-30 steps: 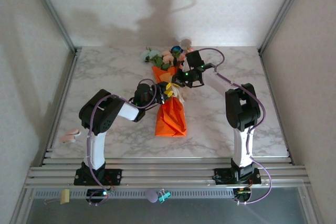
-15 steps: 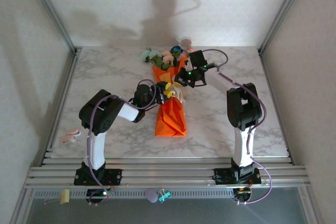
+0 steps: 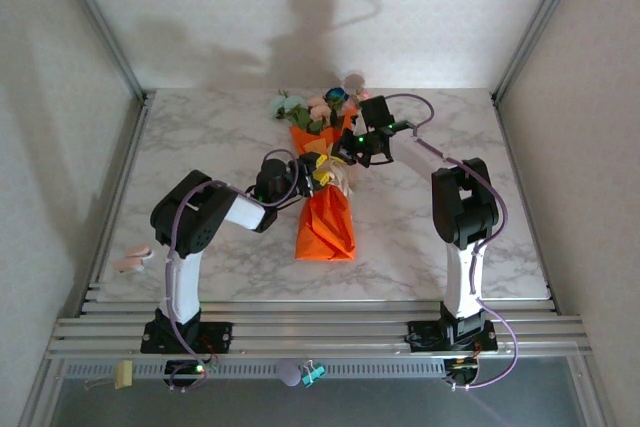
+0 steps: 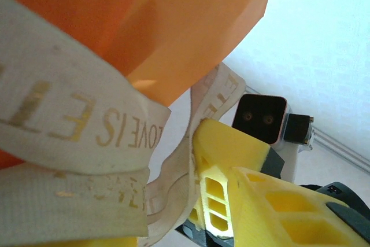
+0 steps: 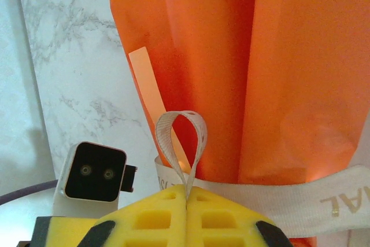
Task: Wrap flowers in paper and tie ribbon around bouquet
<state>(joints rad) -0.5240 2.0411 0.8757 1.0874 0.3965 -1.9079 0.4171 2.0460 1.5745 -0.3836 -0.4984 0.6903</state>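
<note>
The slim orange paper bouquet (image 3: 325, 219) is lying on the marble surface (image 3: 200, 147). The right tool (image 5: 187, 191) is pinching shut a loop of the thin cream ribbon (image 5: 277, 201) at its waist. The left tool (image 3: 308, 175) is partly open. Best is pulling slowly, keeping that loop tight.

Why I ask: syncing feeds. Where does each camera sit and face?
Top external: above and behind, looking down at the table; both arms, left gripper and right gripper at the bouquet.
Left wrist: close on paper and ribbon; yellow fingers.
Right wrist: faces the paper; shut fingers pinch ribbon loop.
Both wrist views share ribbon and paper.
</note>
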